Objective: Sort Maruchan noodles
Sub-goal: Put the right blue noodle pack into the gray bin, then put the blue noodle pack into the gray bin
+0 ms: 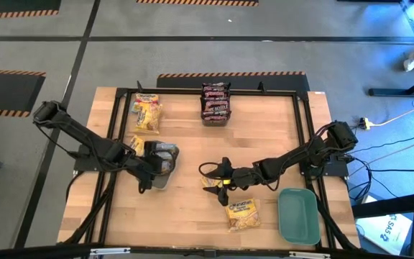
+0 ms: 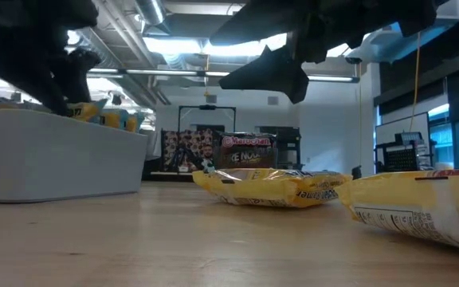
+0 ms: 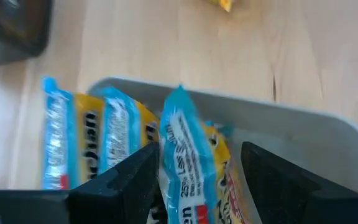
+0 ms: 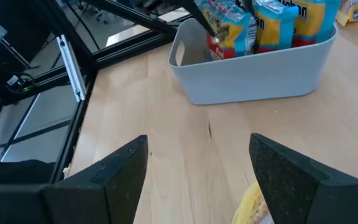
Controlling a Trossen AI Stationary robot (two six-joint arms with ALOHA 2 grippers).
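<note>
- High view: left gripper (image 1: 152, 175) over the pale grey tray (image 1: 165, 167) at the table's (image 1: 192, 140) left-centre; yellow packets stand in that tray. Right gripper (image 1: 218, 173) at mid-table, well above a yellow packet (image 1: 215, 183). Second yellow packet (image 1: 243, 214) lies flat near the front edge, beside the teal tray (image 1: 298, 215). Yellow packet pair (image 1: 147, 114) at rear left; dark maroon stack (image 1: 215, 103) at rear centre
- Low view: grey tray (image 2: 58, 151) at left with yellow packets showing over its rim; flat yellow packet (image 2: 271, 186) at centre; another (image 2: 425, 207) close at right; maroon stack (image 2: 245, 151) far behind
- Left wrist view: fingers (image 3: 120, 180) spread apart, a blue-edged yellow packet (image 3: 191, 165) upright between them, contact cannot be told; grey tray rim (image 3: 291, 118) behind
- Right wrist view: fingers (image 4: 288, 171) wide apart, nothing held; yellow packet edge (image 4: 253, 205) below them; grey tray (image 4: 253, 68) beyond with upright packets (image 4: 278, 22)
</note>
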